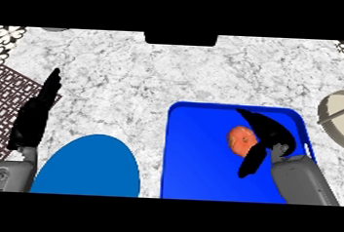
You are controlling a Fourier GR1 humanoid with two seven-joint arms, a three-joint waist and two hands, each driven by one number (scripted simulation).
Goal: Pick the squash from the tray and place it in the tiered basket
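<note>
While squash (239, 140) sits in tray (202, 158); rt hand (269, 132) curls round it.

You see two forearm housings of smooth grey material, each entering from the lower edge. The right grey forearm (302, 182) is a rounded, box-like shell with a lighter upper face and a thin dark outline along its edges; it narrows towards the wrist. The right black hand (271, 132) is uniformly matt black, with long tapering fingers and no visible markings. The left grey forearm (7, 176) shows a recessed panel with a small raised detail below the wrist. The left black hand (34, 117) is equally black, slender and unmarked.
</note>
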